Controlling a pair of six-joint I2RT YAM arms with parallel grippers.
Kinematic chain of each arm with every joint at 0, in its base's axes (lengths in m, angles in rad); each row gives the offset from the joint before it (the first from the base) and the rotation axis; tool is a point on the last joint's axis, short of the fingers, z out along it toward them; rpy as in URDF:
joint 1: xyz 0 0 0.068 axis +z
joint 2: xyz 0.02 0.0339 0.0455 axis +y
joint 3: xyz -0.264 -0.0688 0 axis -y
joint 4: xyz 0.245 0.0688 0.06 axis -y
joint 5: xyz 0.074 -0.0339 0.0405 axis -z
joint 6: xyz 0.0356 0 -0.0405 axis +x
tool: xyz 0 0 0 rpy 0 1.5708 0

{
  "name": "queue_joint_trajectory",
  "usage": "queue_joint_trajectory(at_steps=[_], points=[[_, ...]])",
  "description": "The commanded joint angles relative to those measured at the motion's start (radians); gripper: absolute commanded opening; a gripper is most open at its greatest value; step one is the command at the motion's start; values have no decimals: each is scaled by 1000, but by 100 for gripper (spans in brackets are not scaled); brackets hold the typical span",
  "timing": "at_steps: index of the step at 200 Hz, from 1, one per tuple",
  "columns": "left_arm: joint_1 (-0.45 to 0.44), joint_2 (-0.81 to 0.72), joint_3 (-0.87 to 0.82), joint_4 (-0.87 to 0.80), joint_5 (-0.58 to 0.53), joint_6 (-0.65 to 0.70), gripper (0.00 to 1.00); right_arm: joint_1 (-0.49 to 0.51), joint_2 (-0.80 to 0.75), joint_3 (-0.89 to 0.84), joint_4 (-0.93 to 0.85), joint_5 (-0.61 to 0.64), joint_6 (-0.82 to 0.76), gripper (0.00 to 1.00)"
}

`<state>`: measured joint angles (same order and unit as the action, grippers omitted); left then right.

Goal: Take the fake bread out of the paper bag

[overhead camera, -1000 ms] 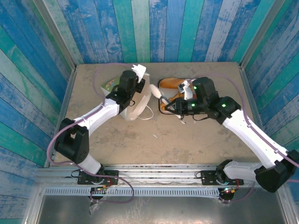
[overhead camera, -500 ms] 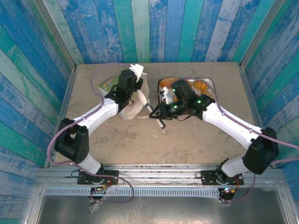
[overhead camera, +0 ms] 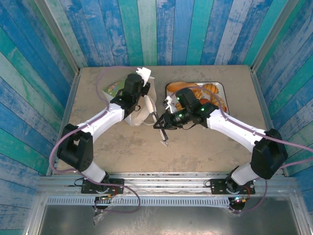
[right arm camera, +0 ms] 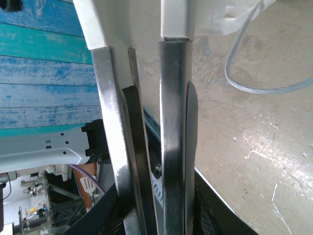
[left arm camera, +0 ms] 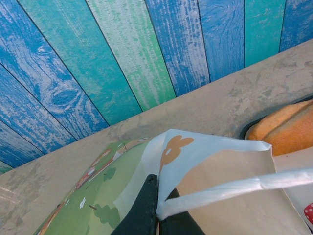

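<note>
Blue-plank walls enclose a tan table (overhead camera: 195, 152). Left gripper (left arm camera: 157, 210): fingers pinched together on the paper bag (left arm camera: 215, 166) at its rim, beside a loop handle. Right gripper (overhead camera: 164, 123): fingers clamped on the metal tongs (right arm camera: 173, 122), just right of the bag; fake bread (overhead camera: 208, 90) lies in the tray (overhead camera: 221, 85) behind the right arm.

The arms (overhead camera: 105, 117) have white links (overhead camera: 239, 132), black joints (overhead camera: 76, 149), purple cables (overhead camera: 52, 154).
</note>
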<state>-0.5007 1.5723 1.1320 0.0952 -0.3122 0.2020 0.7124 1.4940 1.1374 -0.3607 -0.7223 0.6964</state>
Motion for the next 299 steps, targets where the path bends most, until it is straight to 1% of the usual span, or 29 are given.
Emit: queue_joint_trajectory(at_steps=[1, 55, 123, 169, 191, 217, 244, 299], points=[[-18, -47, 14, 8, 29, 8, 0, -33, -40, -33, 6, 85, 45, 32], [-18, -55, 13, 13, 41, 4, 0, -39, -38, -31, -44, 83, 20, 33], [-18, -45, 22, 8, 22, 10, 0, -46, -156, -93, -106, 124, 9, 32], [-19, -40, 30, 7, 14, 8, 0, -47, -207, -102, -167, 139, -1, 32], [-18, -43, 27, 12, 27, 2, 0, -47, -209, -95, -169, 140, -4, 32], [-17, -50, 17, 18, 51, -9, 0, -48, -178, -51, -166, 128, -16, 32], [-18, -74, -17, 55, 86, -20, 1, -46, -111, 9, -143, 92, -25, 33], [-18, -103, -55, 93, 119, -43, 1, -45, 102, 93, -28, 3, 19, 34]])
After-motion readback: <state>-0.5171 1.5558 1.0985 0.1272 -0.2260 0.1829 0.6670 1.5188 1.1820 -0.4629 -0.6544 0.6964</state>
